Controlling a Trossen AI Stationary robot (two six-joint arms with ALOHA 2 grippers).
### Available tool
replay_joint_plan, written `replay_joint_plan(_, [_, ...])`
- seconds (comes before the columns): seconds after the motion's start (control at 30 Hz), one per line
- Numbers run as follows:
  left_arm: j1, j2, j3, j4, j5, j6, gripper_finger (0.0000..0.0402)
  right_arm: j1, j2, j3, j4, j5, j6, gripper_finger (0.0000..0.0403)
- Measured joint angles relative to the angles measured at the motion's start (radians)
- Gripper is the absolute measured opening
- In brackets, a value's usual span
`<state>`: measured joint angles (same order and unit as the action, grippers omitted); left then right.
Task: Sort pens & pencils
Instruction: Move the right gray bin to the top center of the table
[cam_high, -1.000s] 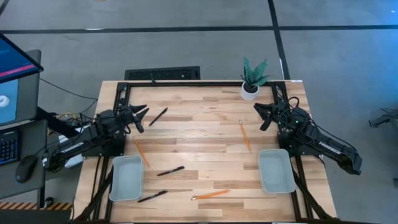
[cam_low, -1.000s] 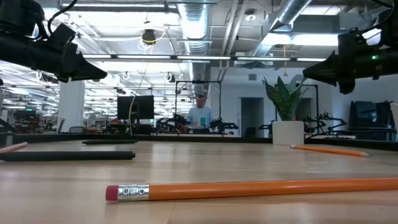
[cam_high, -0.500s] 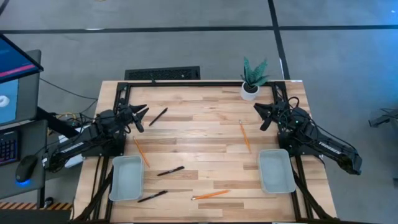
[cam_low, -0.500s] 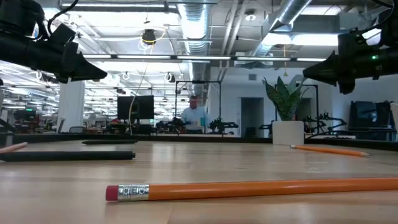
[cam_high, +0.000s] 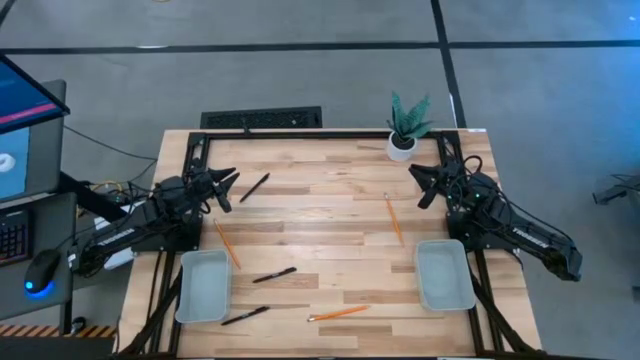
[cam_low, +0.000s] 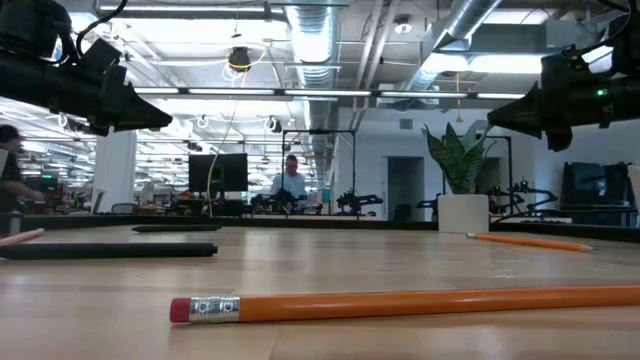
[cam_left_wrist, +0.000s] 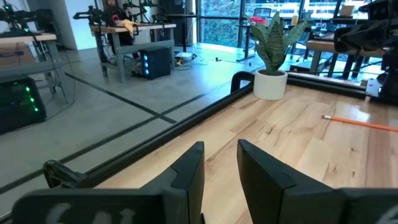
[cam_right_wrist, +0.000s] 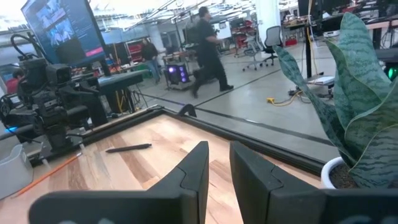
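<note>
Nearest the front edge, one of the pencils (cam_high: 338, 313) is lying beside a pen (cam_high: 245, 316), with a grey tray (cam_high: 203, 286) at the near left and another tray (cam_high: 444, 274) at the near right, both empty. Mid-table, a second pen (cam_high: 274, 274) and two more pencils (cam_high: 227, 244) (cam_high: 394, 218) are lying loose, and a third pen (cam_high: 255, 187) is lying farther back on the left. At the far corners, well above the wood, the left gripper (cam_high: 226, 187) and the right gripper (cam_high: 420, 185) are hovering, each with its fingers slightly apart and holding nothing, the right one beside a potted plant (cam_high: 405, 128).
</note>
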<state>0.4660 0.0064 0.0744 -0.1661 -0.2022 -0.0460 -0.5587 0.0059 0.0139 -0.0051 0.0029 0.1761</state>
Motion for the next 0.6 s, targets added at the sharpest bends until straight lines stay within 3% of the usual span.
replay_joint_plan(0.33, [0.000, 0.000, 0.000, 0.000, 0.000, -0.003, 0.0087, 0.012, 0.000, 0.014, 0.037, -0.004, -0.011, 0.0088])
replay_joint_plan(0.6, [0.000, 0.000, 0.000, 0.000, 0.000, -0.003, 0.0087, 0.049, 0.057, 0.221, 0.008, -0.002, -0.088, 0.0088])
